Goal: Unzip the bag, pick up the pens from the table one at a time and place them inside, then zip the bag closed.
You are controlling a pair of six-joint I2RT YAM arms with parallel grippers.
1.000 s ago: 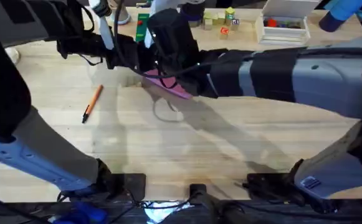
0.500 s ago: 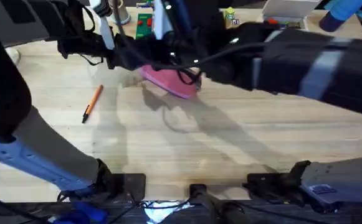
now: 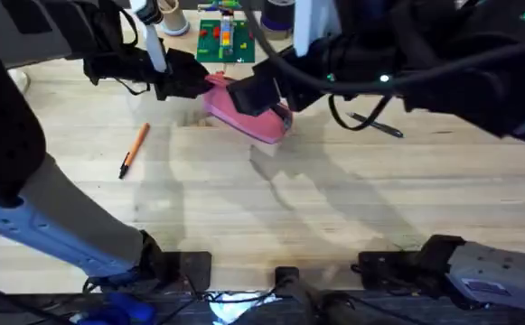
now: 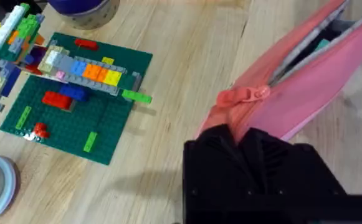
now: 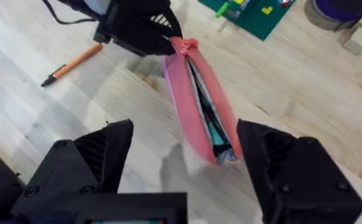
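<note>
The pink bag [image 3: 247, 115] lies at the back middle of the table [image 3: 271, 208], its zipper parted, with dark lining and something teal inside in the right wrist view. My left gripper [image 3: 199, 83] is shut on the bag's left end [image 4: 230, 118], by the zipper pull [image 4: 250, 94]. My right gripper [image 5: 185, 140] hangs open well above the bag [image 5: 196, 106]. On the wood to the left lies the orange pen [image 3: 134, 150], also in the right wrist view [image 5: 75, 61]. The black pen [image 3: 376, 125] lies right of the bag.
A green brick baseplate [image 3: 223, 41] with coloured bricks [image 4: 75, 99] stands behind the bag, close to my left gripper. A roll [image 3: 164, 16] and other small items line the back edge. The right arm spans the upper right, large and dark.
My right arm has risen and drawn back to the right, uncovering the pink bag and the black pen. The left gripper has stayed on the bag's end. The orange pen has not moved.
</note>
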